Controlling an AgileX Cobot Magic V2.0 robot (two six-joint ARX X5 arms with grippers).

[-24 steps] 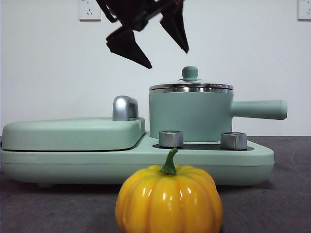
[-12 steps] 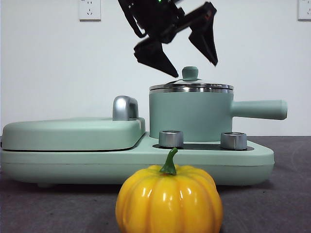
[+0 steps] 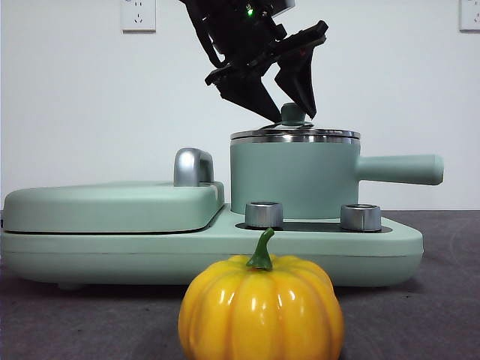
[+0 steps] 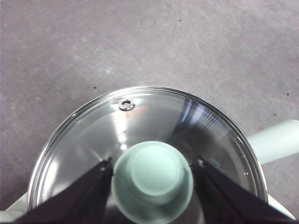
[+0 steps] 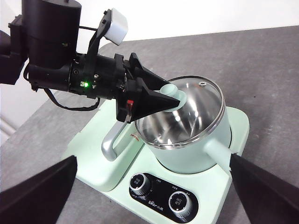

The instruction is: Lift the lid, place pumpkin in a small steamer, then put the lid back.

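Grey surface [image 3: 450,315] runs under everything, white wall behind. On the steamer [image 3: 294,180] sits the lid [image 4: 140,121], flat, its knob [image 4: 152,179] pointing straight up. Glass and steel: stiff, slick, breakable, so the knob looks like the only sane hold. My left claw [image 4: 152,173] is spread, one jaw at each side of the knob, not yet squeezing. My right claw [image 5: 154,196] waits wide open, holding nothing. Nearer the front stands the pumpkin [image 3: 261,307], stem up.

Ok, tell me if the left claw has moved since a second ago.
Yes: the left claw has swung right and down onto the lid knob.
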